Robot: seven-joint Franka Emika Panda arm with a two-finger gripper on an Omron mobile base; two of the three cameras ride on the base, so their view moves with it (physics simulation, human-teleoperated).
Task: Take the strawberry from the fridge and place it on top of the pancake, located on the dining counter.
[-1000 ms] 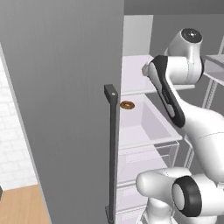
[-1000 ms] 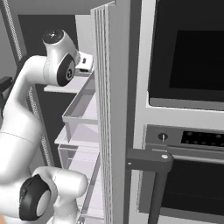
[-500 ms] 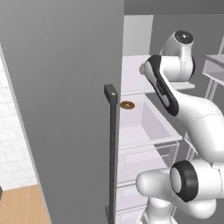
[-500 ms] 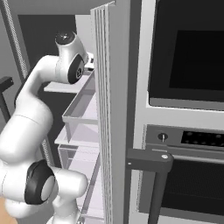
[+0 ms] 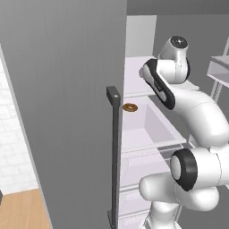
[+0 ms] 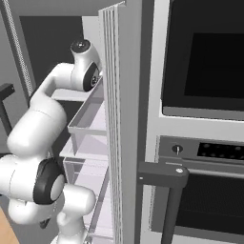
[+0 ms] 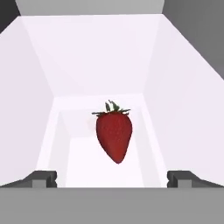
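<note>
The gripper (image 7: 112, 179) stands fully open — its two dark fingertips (image 7: 41, 178) sit wide apart at the lower corners of the hand view, with nothing between them. Straight ahead of the gap lies the strawberry (image 7: 113, 134), dark red with a small green cap, pointed end toward the gripper, resting on the white floor of a shelf compartment and clear of both fingertips. White walls rise on either side of it and behind it.

From the left base view, the white arm (image 5: 192, 112) reaches up and into the open fridge (image 5: 67, 103), its wrist at the level of an upper shelf. One shelf lower sits a brown donut (image 5: 129, 107), just beside the door's dark vertical handle (image 5: 114, 156). In the right base view, black-fronted wall ovens (image 6: 205, 95) stand right of the fridge.
</note>
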